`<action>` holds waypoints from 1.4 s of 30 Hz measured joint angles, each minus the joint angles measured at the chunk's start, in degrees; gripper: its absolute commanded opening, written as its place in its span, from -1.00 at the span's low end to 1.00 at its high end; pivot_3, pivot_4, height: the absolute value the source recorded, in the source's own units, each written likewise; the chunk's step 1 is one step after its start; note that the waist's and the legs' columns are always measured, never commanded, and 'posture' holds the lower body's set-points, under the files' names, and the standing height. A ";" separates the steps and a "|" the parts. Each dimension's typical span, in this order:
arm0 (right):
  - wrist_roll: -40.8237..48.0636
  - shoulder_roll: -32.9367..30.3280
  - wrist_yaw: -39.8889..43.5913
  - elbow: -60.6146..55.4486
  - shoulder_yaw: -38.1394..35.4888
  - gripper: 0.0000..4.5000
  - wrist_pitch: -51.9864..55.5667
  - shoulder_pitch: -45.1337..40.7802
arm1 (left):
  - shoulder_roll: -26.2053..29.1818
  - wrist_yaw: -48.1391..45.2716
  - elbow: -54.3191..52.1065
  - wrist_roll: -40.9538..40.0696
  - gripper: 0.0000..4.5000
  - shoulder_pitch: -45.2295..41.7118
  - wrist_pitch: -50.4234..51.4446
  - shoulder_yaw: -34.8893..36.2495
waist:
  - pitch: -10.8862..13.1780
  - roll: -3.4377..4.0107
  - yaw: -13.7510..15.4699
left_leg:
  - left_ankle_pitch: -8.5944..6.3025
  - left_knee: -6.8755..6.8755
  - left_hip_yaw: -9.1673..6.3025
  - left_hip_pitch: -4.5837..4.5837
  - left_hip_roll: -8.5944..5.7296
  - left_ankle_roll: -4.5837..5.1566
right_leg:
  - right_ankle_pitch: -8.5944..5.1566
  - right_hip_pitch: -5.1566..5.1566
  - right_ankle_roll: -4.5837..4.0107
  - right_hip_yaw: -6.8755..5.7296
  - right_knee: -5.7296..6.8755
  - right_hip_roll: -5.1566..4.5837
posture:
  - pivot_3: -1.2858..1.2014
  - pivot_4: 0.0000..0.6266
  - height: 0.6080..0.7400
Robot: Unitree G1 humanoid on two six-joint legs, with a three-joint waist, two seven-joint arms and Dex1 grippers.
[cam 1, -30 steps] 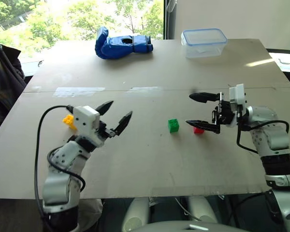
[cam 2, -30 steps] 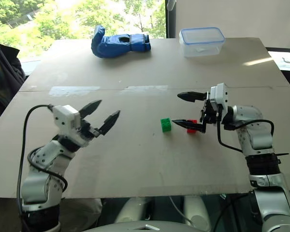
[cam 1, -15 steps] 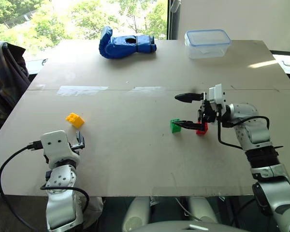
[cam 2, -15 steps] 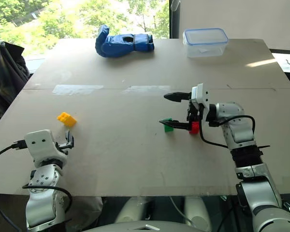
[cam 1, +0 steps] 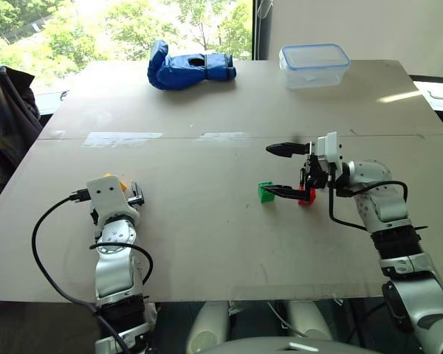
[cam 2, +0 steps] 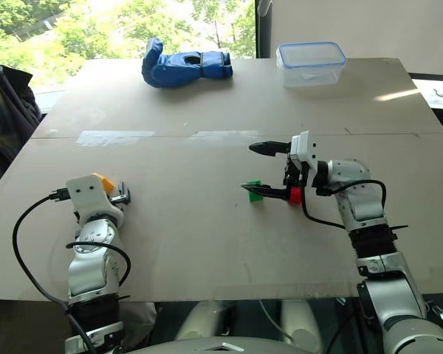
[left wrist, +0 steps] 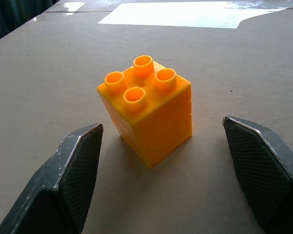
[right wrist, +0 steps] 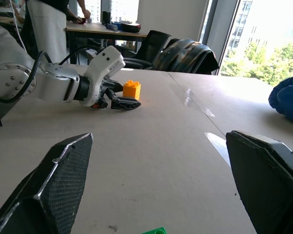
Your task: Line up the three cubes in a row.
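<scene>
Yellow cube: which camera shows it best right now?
The left wrist view: the yellow cube stands upright, studs up, between the open left hand's fingers, untouched. In the head views the hand mostly hides it; the right wrist view shows it small and far.

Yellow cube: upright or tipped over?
Upright. The yellow cube stands on the table with its four studs facing up, between the open left gripper's fingers, untouched.

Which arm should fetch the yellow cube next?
Left. Its open tool already points at the yellow cube, which sits between the fingers. The right tool is across the table by the green cube and red cube.
</scene>
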 measured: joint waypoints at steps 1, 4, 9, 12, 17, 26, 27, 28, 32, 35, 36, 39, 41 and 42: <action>0.00 0.02 -0.02 0.00 0.00 1.00 -0.02 0.00 | -0.17 0.53 0.30 -0.02 0.78 -0.37 0.00 0.05 | 0.00 0.00 0.02 | 0.00 0.00 0.00 0.00 0.00 0.00 | 0.00 0.00 0.00 -0.01 0.00 -0.01 | 0.03 -0.52 1.00; -0.01 0.08 -0.04 0.00 0.00 1.00 -0.22 0.00 | -0.64 2.59 1.44 -0.02 0.78 -1.74 0.15 0.24 | 0.00 0.00 0.03 | 0.00 0.00 -0.01 0.01 0.00 -0.01 | 0.00 0.00 0.00 -0.01 0.02 -0.01 | 0.03 -0.52 1.00; -0.04 -0.05 -0.02 0.06 -0.03 1.00 -0.49 0.02 | -1.59 5.27 2.01 -0.32 0.25 -2.84 0.58 0.57 | 0.00 0.00 -0.06 | 0.00 0.00 0.00 0.01 0.00 -0.01 | 0.00 0.00 0.00 0.01 0.02 -0.01 | 0.03 -0.52 1.00; -0.05 -0.06 -0.03 0.08 -0.03 1.00 -0.55 0.02 | -1.94 7.10 2.01 -0.28 -0.39 -3.14 1.28 0.55 | 0.00 0.00 -0.17 | 0.00 0.00 0.01 0.01 0.00 -0.01 | 0.00 -0.01 0.00 0.03 0.02 -0.01 | 0.03 -0.52 1.00; -0.07 -0.01 -0.10 0.08 -0.03 1.00 -0.56 0.02 | -1.85 8.01 2.06 -0.41 -0.95 -3.17 1.46 0.53 | 0.00 0.00 -0.13 | 0.00 -0.01 0.02 0.01 0.00 -0.01 | 0.00 -0.01 0.00 0.03 0.02 -0.01 | 0.03 -0.52 1.00; -0.16 0.03 -1.06 0.08 -0.03 1.00 -0.57 0.02 | -0.06 5.72 2.77 -1.59 -0.95 -2.11 -0.12 0.56 | 0.00 0.01 -0.16 | 0.00 -0.01 0.03 0.02 0.02 -0.01 | 0.00 -0.02 0.00 0.05 0.02 -0.02 | 0.03 -0.52 1.00; -0.16 0.06 -1.19 0.08 -0.03 1.00 -0.58 0.02 | 0.13 4.80 2.77 -2.38 -0.95 -1.60 -1.00 0.79 | 0.00 0.01 -0.17 | 0.00 -0.02 0.03 0.02 0.02 -0.02 | 0.00 -0.02 0.00 0.05 0.01 -0.04 | 0.03 -0.52 1.00; -0.17 0.07 -1.24 0.08 -0.03 1.00 -0.59 0.02 | 0.21 3.95 2.77 -3.08 -0.95 -1.25 -1.66 1.23 | 0.00 0.01 -0.16 | 0.00 -0.02 0.03 0.02 0.02 -0.02 | 0.00 -0.02 0.00 0.05 0.01 -0.06 | 0.03 -0.52 1.00; -0.17 0.19 -1.50 0.08 -0.03 1.00 -0.71 0.08 | 2.04 0.59 2.77 -5.13 -0.30 0.71 -3.88 2.34 | 0.00 0.01 -0.07 | 0.00 -0.02 0.01 -0.01 0.02 -0.02 | 0.00 -0.05 0.00 0.03 0.00 -0.10 | 0.03 -0.52 1.00; -0.18 0.36 -1.70 0.05 -0.03 1.00 -1.25 0.40 | 3.86 -2.14 2.75 -5.15 0.28 1.40 -5.12 1.64 | 0.00 0.01 0.09 | 0.00 -0.02 0.00 -0.04 0.00 -0.01 | 0.00 -0.05 0.00 0.00 -0.01 -0.08 | 0.03 -0.52 1.00; -0.18 0.37 -1.78 0.03 -0.03 1.00 -1.34 0.54 | 4.57 -2.92 2.74 -5.05 0.49 1.79 -5.26 1.15 | 0.00 0.01 0.05 | 0.00 -0.02 0.00 -0.05 0.00 -0.01 | 0.00 -0.05 0.00 0.01 -0.03 -0.09 | 0.03 -0.52 1.00; -0.18 0.36 -2.04 0.03 -0.03 1.00 -1.37 0.70 | 5.55 -3.73 2.75 -4.95 0.98 2.21 -5.32 0.66 | 0.00 0.01 0.02 | 0.00 -0.02 -0.01 -0.06 0.02 -0.01 | 0.00 -0.07 0.00 0.00 -0.03 -0.10 | 0.03 -0.52 1.00; -0.18 0.35 -2.17 0.02 -0.03 1.00 -1.37 0.71 | 6.41 -4.69 2.89 -4.97 0.98 2.23 -5.34 0.43 | 0.00 0.01 0.00 | 0.00 -0.03 -0.01 -0.06 0.02 -0.02 | 0.00 -0.08 0.00 0.00 -0.02 -0.11 | 0.03 -0.52 1.00; -0.17 0.30 -2.27 0.00 -0.04 1.00 -1.37 0.74 | 7.42 -6.00 3.81 -5.06 0.98 1.64 -5.41 0.22 | 0.00 0.01 -0.01 | 0.00 -0.03 -0.01 -0.06 0.02 -0.02 | 0.00 -0.08 0.00 0.00 -0.01 -0.10 | 0.03 -0.52 1.00</action>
